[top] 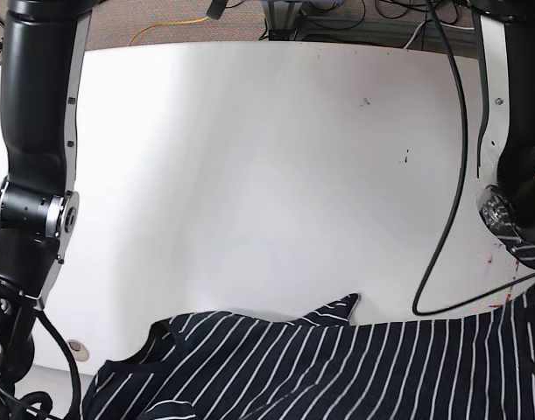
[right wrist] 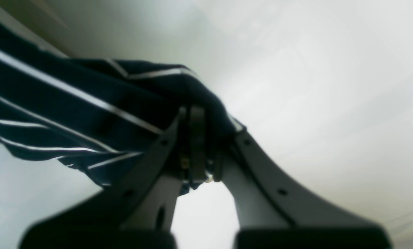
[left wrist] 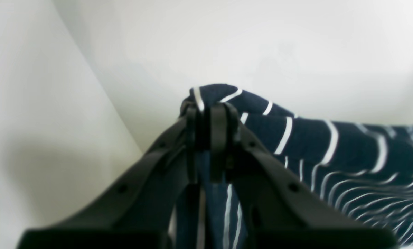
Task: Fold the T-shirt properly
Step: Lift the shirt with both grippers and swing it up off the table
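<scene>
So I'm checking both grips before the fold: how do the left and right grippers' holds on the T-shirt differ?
The left gripper pinches a bunched point of the T-shirt, with cloth trailing off to its right; the right gripper has cloth draped over its fingers, trailing off to its left. In the wrist views, striped fabric also hangs down between the left fingers, while behind the right fingers it is mostly bare table. Both are shut on the shirt.

I count one T-shirt (top: 355,367), one white table (top: 267,175), and my two arms, each ending in one gripper.
</scene>
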